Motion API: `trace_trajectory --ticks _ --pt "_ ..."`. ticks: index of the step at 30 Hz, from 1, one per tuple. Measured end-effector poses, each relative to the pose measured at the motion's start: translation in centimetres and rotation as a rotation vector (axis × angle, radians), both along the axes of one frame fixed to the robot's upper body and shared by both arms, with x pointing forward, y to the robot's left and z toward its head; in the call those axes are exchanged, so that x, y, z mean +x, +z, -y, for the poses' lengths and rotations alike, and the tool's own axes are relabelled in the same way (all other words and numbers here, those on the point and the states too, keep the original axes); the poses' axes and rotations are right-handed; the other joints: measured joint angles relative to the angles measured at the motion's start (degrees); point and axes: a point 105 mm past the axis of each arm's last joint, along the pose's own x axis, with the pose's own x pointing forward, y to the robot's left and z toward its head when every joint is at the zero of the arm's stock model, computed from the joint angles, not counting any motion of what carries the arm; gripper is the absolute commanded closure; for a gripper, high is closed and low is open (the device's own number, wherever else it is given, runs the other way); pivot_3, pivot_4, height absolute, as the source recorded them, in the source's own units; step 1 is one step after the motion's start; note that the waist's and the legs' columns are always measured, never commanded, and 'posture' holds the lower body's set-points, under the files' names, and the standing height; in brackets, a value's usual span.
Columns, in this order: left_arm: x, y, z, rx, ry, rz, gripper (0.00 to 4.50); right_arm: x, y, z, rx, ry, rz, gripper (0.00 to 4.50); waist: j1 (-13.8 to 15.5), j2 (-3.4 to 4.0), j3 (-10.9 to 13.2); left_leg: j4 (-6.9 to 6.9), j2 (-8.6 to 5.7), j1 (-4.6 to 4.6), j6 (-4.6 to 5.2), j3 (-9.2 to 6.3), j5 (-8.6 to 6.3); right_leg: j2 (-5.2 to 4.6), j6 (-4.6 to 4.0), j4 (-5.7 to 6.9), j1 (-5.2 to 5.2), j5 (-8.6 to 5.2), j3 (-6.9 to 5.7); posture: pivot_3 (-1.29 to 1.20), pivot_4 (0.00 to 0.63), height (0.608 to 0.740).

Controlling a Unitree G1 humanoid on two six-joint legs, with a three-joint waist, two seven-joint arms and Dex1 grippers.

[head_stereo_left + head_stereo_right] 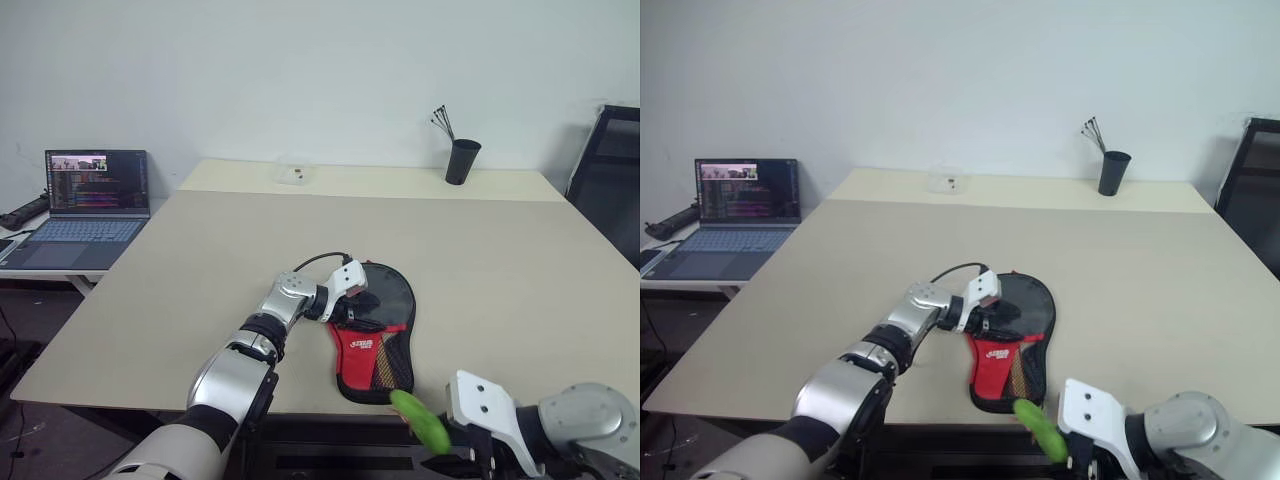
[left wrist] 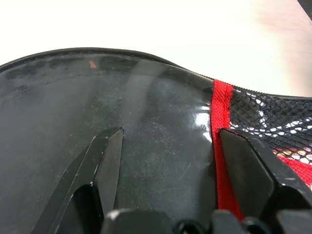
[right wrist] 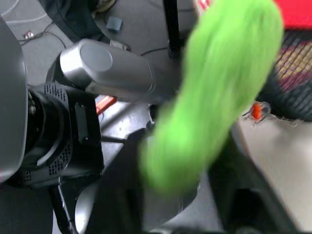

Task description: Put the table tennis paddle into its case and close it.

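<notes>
Broad beige tabletop [image 1: 500,260] under everything, a second pale table butted against its far edge. Off to the robot's left, on a lower desk, an open laptop [image 1: 88,205] with a lit screen. At the far right of the back table, a black cup [image 1: 462,160] with thin sticks poking out; near its middle, a small clear container [image 1: 293,175].

Near the front edge of the tabletop, the case [image 1: 372,335] lying flat — round black head pointing away from the robot, red panel with white lettering and mesh pocket toward the robot, narrow end reaching the table's front edge. Table tennis paddle itself not distinguishable; whether inside the case, cannot tell.

Left gripper [image 1: 352,312] laid on the case from the robot's left, at the seam between glossy black head and red panel. In the left wrist view, fingers [image 2: 105,161] spread apart and pressed on the black surface, red trim just beside one of them — jaws parted, nothing pinched between.

Right gripper [image 3: 195,195] low, just off the table's front edge, beside the blurred long, pod-shaped green charm [image 1: 420,420]. Partly open; whether opening or closing, cannot tell.
</notes>
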Motion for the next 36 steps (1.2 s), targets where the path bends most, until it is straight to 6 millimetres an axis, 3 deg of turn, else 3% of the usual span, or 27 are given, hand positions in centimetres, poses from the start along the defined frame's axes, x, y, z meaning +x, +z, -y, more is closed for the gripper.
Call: trace_trajectory --ticks 1,6,10,13,17,22,24,29,36 --pt "0.0 0.0 0.0 0.000 -0.003 0.001 1.13 0.2 0.6 -0.3 0.037 -0.001 0.003 1.24 0.00 0.01 0.00 0.00 0.00 0.00 0.02 0.01 0.01 0.00 0.00 0.01 0.02 0.00 -0.01 0.00 0.150 0.740" --pt "-0.1 0.2 0.0 -0.007 -0.011 0.004 1.13 4.5 4.6 0.2 0.211 -0.162 0.083 1.24 -0.09 -0.02 0.01 0.00 0.01 -0.01 0.14 0.06 0.09 -0.10 0.00 0.00 0.02 0.01 -0.05 0.00 0.150 0.740" --pt "-0.2 0.3 0.0 -0.029 -0.016 -0.001 1.13 8.6 6.3 1.5 0.291 -0.319 0.190 1.24 -0.02 -0.01 0.01 -0.09 -0.01 -0.06 0.19 0.08 0.11 -0.15 -0.01 -0.02 -0.07 0.00 -0.10 0.00 0.150 0.740" --pt "-0.5 0.5 -0.1 -0.056 -0.034 -0.012 1.13 11.6 6.0 2.0 0.327 -0.388 0.294 1.24 -0.07 0.02 0.05 -0.14 -0.02 -0.11 0.20 0.15 0.12 -0.13 -0.02 -0.01 -0.15 -0.01 -0.08 0.00 0.150 0.740" --pt "-0.9 1.0 -0.9 -0.093 -0.058 -0.023 1.13 13.3 5.1 1.6 0.371 -0.370 0.304 1.24 -0.21 -0.01 0.19 -0.23 0.00 -0.13 0.22 0.25 0.12 -0.02 0.21 0.03 -0.25 0.12 0.03 0.00 0.150 0.740" --pt "-1.0 4.8 -5.3 -0.182 -0.006 0.067 1.13 15.6 4.7 2.6 0.438 -0.370 0.301 1.24 -1.45 0.07 0.43 -0.34 0.11 -0.10 0.22 0.25 0.13 0.09 0.23 0.10 -0.32 0.16 0.14 0.00 0.150 0.740" --pt "-2.0 5.9 -7.1 -0.208 0.042 0.095 1.13 16.2 4.5 2.9 0.450 -0.349 0.291 1.24 -1.69 0.13 0.46 -0.43 0.11 -0.06 0.22 0.29 0.13 0.09 0.20 0.10 -0.34 0.15 0.20 0.00 0.150 0.740" --pt "-4.9 5.4 -11.1 -0.258 0.259 0.061 1.13 17.6 4.0 4.5 0.424 -0.311 0.272 1.24 -1.69 0.25 0.57 -0.51 0.12 -0.03 0.22 0.33 0.13 0.07 0.16 0.10 -0.40 0.16 0.27 0.00 0.150 0.740" --pt "-6.1 5.8 -12.0 -0.294 0.419 0.079 1.13 18.5 3.5 8.0 0.349 -0.361 0.285 1.24 -0.66 0.34 0.66 -0.46 0.09 -0.01 0.22 0.40 0.14 -0.01 -0.13 0.09 -0.34 -0.04 0.26 0.00 0.150 0.740"
